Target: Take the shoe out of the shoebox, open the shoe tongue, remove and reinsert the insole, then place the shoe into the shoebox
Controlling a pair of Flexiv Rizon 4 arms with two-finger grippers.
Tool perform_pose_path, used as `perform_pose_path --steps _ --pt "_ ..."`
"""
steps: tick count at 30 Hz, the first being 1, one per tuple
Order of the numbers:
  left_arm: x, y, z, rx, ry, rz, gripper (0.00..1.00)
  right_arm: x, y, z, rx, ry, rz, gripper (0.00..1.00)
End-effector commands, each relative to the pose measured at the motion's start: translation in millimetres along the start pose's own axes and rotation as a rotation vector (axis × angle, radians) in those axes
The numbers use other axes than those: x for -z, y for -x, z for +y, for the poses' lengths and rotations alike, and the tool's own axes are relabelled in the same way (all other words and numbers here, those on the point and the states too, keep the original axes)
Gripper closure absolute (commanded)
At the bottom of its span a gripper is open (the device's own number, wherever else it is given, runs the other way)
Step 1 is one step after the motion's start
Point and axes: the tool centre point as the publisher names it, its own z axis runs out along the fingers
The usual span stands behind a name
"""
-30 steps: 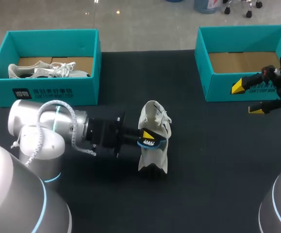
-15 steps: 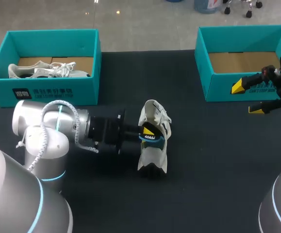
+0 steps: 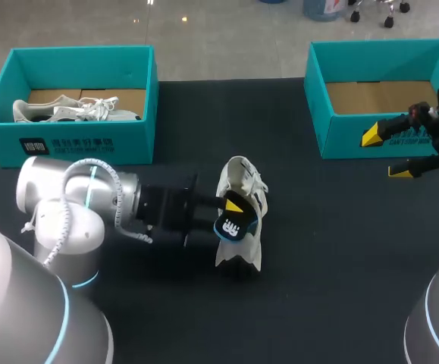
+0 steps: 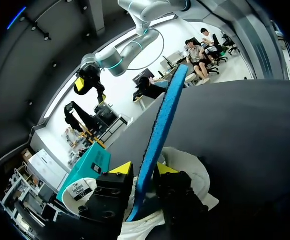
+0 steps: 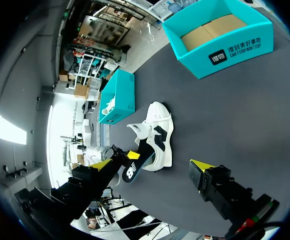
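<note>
A white shoe (image 3: 242, 178) (image 5: 160, 132) (image 4: 195, 172) rests on the dark table near the middle, its opening toward my left arm. My left gripper (image 3: 230, 216) (image 4: 142, 169) is at that opening. A black insole with a blue underside (image 3: 233, 225) (image 4: 165, 110) (image 5: 130, 170) stands between its fingers and juts out ahead of them. The fingers sit slightly apart from the insole, so the gripper is open. My right gripper (image 3: 386, 154) (image 5: 151, 166) hangs wide open and empty in front of the right shoebox (image 3: 386, 45).
The left teal shoebox (image 3: 83, 51) at the back left holds another pale shoe (image 3: 67, 110). The right teal shoebox shows only its cardboard floor. Dark table lies bare between the boxes and in front of the shoe.
The left fingers have eased apart. The insole has tipped and dropped a little, showing more of its black top. The shoe and the right arm have not moved.
</note>
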Motion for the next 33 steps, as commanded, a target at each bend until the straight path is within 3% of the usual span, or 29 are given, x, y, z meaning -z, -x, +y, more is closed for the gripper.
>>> perform_pose_path --steps 1,3,24,25,26,27,30,33 --pt "2 -3.9 -1 -0.02 0.059 0.022 0.89 0 0.1 -0.5 -0.002 0.001 -0.003 0.0" --pt "-1 -2.6 2 -0.025 0.073 0.021 1.0 0 0.1 -0.5 -0.002 0.001 -0.003 0.0" --pt "-17 11.2 32 -0.082 0.122 -0.005 1.0 0 0.1 -0.5 -0.002 0.001 -0.003 0.0" --pt "-17 11.2 32 -0.079 0.122 -0.006 0.95 0 0.1 -0.5 -0.002 0.001 -0.003 0.0" --pt "-17 11.6 31 -0.073 0.121 -0.008 0.73 0 0.1 -0.5 -0.002 0.001 -0.003 0.0" --pt "-16 11.7 28 -0.07 0.117 -0.011 0.59 0 0.1 -0.5 -0.002 0.001 -0.003 0.0" --pt "-11 9.5 22 -0.069 0.114 -0.013 0.51 0 0.1 -0.5 -0.002 0.001 -0.003 0.0" --pt "-5 7.3 15 -0.075 0.115 -0.009 0.54 0 0.1 -0.5 -0.002 0.001 -0.003 0.0"
